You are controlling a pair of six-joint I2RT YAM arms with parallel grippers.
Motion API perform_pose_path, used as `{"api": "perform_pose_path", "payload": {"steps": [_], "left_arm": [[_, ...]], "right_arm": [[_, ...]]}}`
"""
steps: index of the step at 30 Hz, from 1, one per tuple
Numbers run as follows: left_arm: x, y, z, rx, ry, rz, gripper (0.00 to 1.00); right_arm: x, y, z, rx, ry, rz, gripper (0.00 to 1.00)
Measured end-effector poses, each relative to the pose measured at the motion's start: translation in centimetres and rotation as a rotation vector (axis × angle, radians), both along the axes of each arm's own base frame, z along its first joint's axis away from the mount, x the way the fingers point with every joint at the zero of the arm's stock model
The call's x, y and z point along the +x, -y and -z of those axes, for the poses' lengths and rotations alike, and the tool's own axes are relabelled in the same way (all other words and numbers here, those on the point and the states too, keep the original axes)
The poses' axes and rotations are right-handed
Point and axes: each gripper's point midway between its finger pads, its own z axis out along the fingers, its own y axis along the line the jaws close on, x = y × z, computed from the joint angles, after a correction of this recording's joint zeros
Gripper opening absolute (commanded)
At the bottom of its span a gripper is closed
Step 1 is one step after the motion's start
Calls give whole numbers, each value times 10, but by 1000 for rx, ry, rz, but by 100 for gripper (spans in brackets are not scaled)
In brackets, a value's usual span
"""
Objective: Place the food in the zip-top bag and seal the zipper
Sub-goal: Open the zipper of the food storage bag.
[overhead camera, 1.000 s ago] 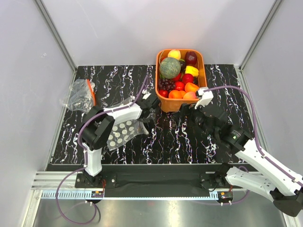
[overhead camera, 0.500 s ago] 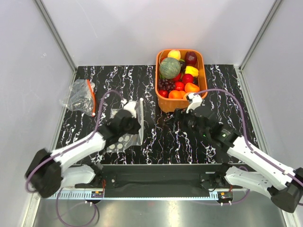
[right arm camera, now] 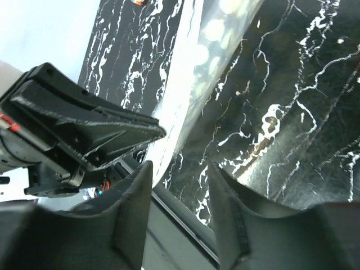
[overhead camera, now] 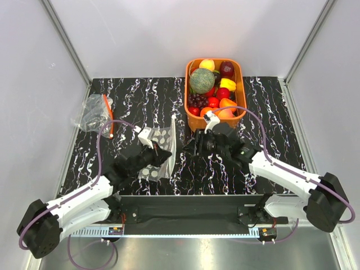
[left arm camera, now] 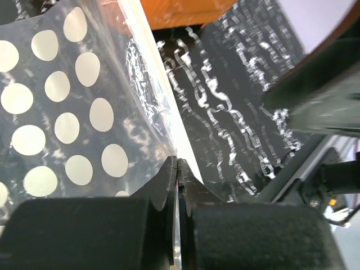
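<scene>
From above, the zip-top bag (overhead camera: 159, 135) is left of the counter's (overhead camera: 270, 112) middle, closer to the near edge than the far one. It is lifted so that its mouth edge stands up, and the pale zipper (overhead camera: 172, 132) runs along that edge from far to near. The left gripper (overhead camera: 164, 153) is at the zipper from the left. The right gripper (overhead camera: 191, 147) is just beside the zipper on its right, not touching it as far as this view shows. The orange basket (overhead camera: 189, 107) sits at the far edge, right of centre, and holds the food: the green netted melon (overhead camera: 201, 80), an orange round fruit (overhead camera: 228, 104) and other toy produce. A crumpled clear bag (overhead camera: 94, 114) lies near the counter's left edge.

In the left wrist view, the left gripper (left arm camera: 178, 164) is pressed together, pinching the zipper (left arm camera: 151, 67) strip. The dotted bag (left arm camera: 67, 118) spreads out to the left of the strip, with the black marbled counter (left arm camera: 230, 118) to the right and the basket (left arm camera: 180, 10) at the top.

In the right wrist view, the right gripper (right arm camera: 179, 208) is partly open and holds nothing; only counter (right arm camera: 281, 112) shows between its fingers (right arm camera: 132, 214). The bag's pale edge (right arm camera: 188, 84) rises just beyond them, and the left gripper (right arm camera: 152, 133) reaches it from the left.
</scene>
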Motion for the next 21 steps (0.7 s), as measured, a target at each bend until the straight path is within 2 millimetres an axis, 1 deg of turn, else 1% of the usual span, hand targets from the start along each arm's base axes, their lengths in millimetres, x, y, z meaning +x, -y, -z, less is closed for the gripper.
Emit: {"api": "perform_pose_path", "payload": {"steps": [3,6,10,13,17,21], "left_arm": [[0,3,-8,-31,15,9,0],[-1,6,-14,-58,28,20,0],[-2,8,-20,-82,37,30,0],[-4,10,-23,-93,38,39,0],[-4,10,-25,-99,41,42,0],[-4,10,-24,-99,41,41,0]], "right_arm": [[4,-5,2,15,-5,3,42],[8,-10,8,16,-14,4,41],[11,-16,25,-9,-44,3,41],[13,-20,35,-24,-62,0,41],[12,-27,38,-24,-65,-14,41],[10,-32,32,-16,-55,-25,40]]}}
